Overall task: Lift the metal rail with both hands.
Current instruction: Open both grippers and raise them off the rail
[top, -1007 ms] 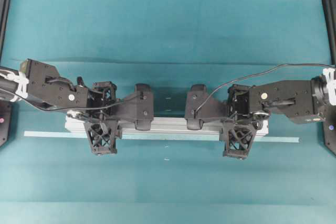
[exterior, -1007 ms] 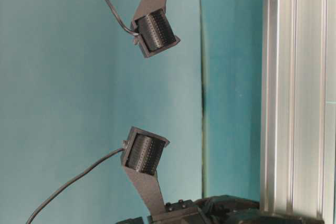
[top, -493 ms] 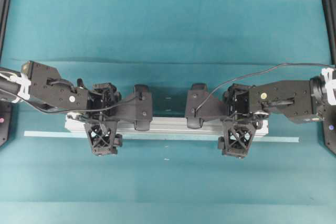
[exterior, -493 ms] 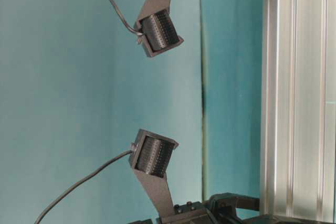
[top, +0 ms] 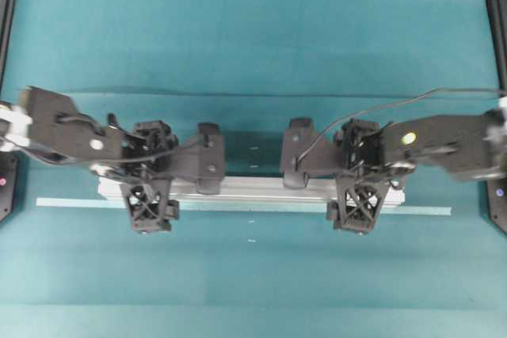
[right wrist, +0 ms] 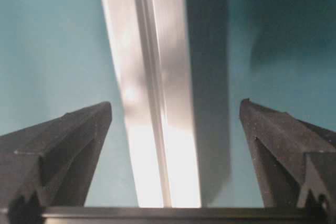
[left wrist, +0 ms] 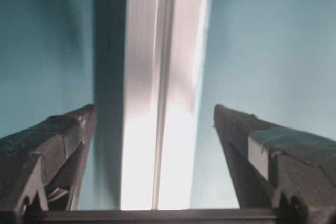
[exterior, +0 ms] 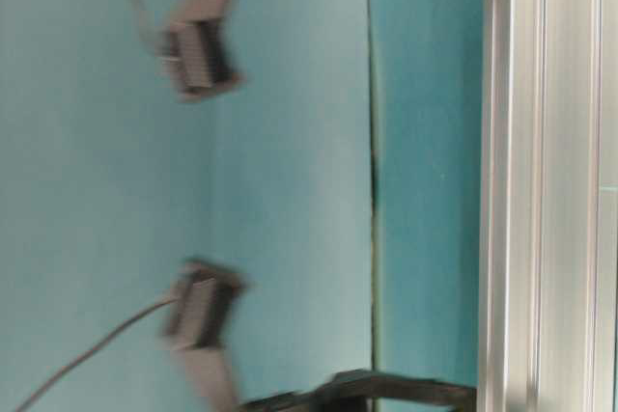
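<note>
The metal rail [top: 261, 189] lies flat on the teal table, a long silver grooved bar running left to right. My left gripper [top: 150, 176] straddles it near its left end, open, with one finger on each side. My right gripper [top: 358, 173] straddles it near its right end, also open. In the left wrist view the rail [left wrist: 157, 103] runs between the spread fingers of the left gripper [left wrist: 153, 109] with teal gaps on both sides. The right wrist view shows the same: the rail [right wrist: 152, 103] passes between the fingers of the right gripper [right wrist: 176, 103], touching neither. At table level the rail [exterior: 541, 180] fills the right side.
A thin pale-teal tape strip [top: 428, 210] lies along the table just in front of the rail and sticks out past both its ends. Black frame posts [top: 496, 5] stand at the far corners. Both arms look motion-blurred at table level.
Both grippers have opened wider around the rail. Both arms have shifted, and the wrist cameras have moved away from the rail in the table-level view. The rail has stayed in place.
</note>
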Controlling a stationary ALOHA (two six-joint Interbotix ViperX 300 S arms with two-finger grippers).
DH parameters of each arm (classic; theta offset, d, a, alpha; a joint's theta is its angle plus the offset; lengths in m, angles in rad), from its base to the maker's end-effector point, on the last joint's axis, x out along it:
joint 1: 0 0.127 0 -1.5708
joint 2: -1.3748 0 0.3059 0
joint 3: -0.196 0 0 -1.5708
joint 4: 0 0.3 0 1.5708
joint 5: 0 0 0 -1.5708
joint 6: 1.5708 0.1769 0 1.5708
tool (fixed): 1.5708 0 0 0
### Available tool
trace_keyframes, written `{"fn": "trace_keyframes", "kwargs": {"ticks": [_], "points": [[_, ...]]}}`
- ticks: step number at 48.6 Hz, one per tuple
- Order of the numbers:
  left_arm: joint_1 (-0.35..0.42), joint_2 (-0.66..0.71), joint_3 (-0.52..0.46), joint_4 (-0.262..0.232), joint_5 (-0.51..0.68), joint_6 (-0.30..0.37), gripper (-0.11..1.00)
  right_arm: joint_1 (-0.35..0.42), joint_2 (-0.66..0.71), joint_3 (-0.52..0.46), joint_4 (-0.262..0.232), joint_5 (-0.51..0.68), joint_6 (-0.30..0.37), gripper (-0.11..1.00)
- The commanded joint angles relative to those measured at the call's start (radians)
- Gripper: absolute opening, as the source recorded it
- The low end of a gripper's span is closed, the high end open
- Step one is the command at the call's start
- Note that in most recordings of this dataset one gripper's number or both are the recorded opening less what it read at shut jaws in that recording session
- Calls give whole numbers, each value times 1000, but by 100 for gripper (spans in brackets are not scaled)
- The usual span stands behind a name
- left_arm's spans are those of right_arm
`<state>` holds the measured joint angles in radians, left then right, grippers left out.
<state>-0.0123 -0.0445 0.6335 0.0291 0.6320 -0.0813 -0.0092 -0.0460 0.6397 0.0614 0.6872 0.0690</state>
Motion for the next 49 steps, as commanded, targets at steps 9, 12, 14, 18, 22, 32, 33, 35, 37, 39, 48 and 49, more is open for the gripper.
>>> {"fn": "trace_keyframes", "kwargs": {"ticks": [9,12,14,18,22,32,33,35,37,39,48,49], "points": [[-6,-189,-6,3,72,9,87,-11,-155,-18,-2,-8,2,99],[-6,-229,-6,3,72,8,87,-15,-187,-17,-3,-8,2,99],[-6,-253,-6,3,72,8,87,-18,-212,-17,-3,-9,2,99],[-6,-302,-5,3,72,8,88,-23,-247,-14,-3,-12,3,99],[-6,-344,0,3,72,8,88,-29,-276,-8,-2,-17,2,99],[-6,-411,23,3,54,8,88,-35,-333,5,-3,-64,-5,99],[-6,-417,25,3,48,8,88,-34,-337,5,-3,-72,-5,99],[-6,-431,31,3,29,6,88,-35,-347,5,-3,-92,-6,99],[-6,-442,37,3,9,8,88,-35,-357,8,-5,-112,-8,99],[-5,-451,43,3,-20,8,88,-34,-367,11,-5,-137,-9,99],[-5,-500,78,3,-169,8,88,-35,-416,41,-6,-244,-12,99],[-5,-508,81,3,-181,8,88,-35,-422,43,-6,-252,-12,99]]}}
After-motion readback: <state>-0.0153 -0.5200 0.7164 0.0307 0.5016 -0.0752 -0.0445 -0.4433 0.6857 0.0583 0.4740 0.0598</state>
